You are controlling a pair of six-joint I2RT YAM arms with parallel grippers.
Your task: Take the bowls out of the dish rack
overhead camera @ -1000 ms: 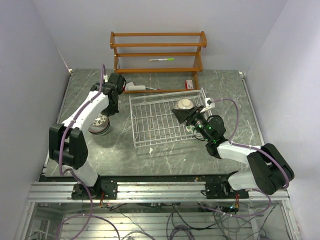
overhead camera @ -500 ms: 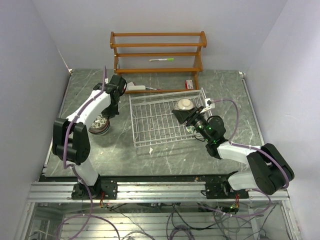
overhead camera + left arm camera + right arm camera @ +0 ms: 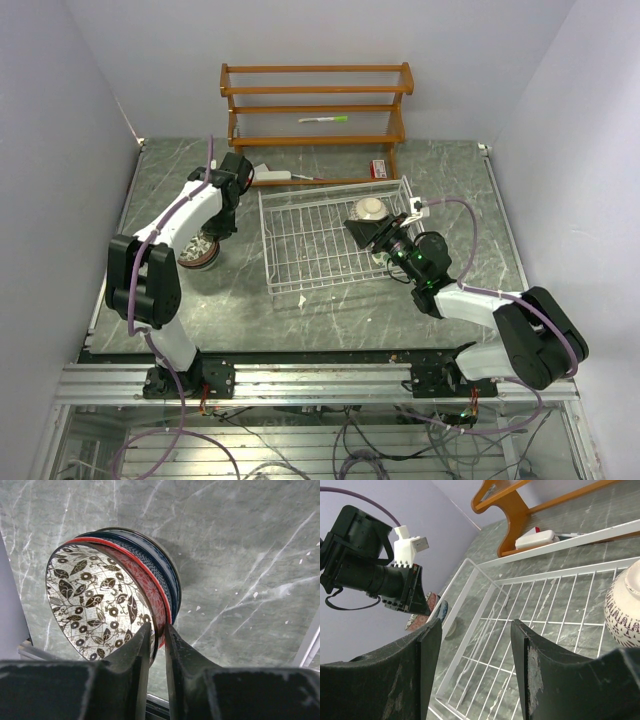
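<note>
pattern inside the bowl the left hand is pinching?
The bowl has a black leaf-and-flower print on white inside; the left wrist view shows it best.

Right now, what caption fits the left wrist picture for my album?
Left jaws pinch the rim of the leaf-patterned bowl, topmost of the stacked bowls on the marble table.

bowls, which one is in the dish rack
A green-patterned bowl under the right gripper, and the cream bowl, upside down near the dish rack's far right corner. The others sit stacked on the table left of it.
</note>
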